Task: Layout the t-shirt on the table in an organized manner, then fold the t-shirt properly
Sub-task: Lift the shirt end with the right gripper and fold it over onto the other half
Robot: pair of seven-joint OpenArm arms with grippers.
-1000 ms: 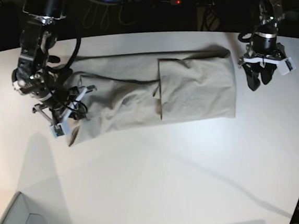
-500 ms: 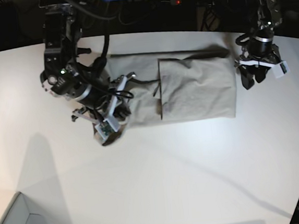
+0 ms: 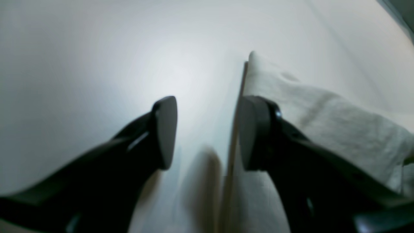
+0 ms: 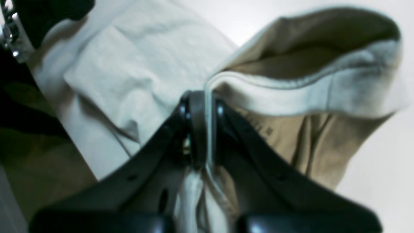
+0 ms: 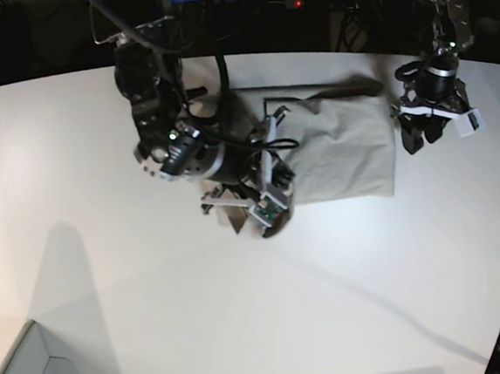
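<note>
right arm: now over the middle of the table (image 5: 81, 254), no longer at the left end of the t-shirt (image 5: 352, 147) as in the base view a second ago.
right gripper (image 4: 203, 129): its jaws, clamped on a hem of the cloth, now sit just left of the folded right half.
t-shirt: its left part, flat and long a second ago, is now drawn rightward and bunched under the right arm; the cloth's outline is much shorter.
left gripper (image 5: 431, 132): sits slightly lower and closer to the shirt's right edge than before.
</note>
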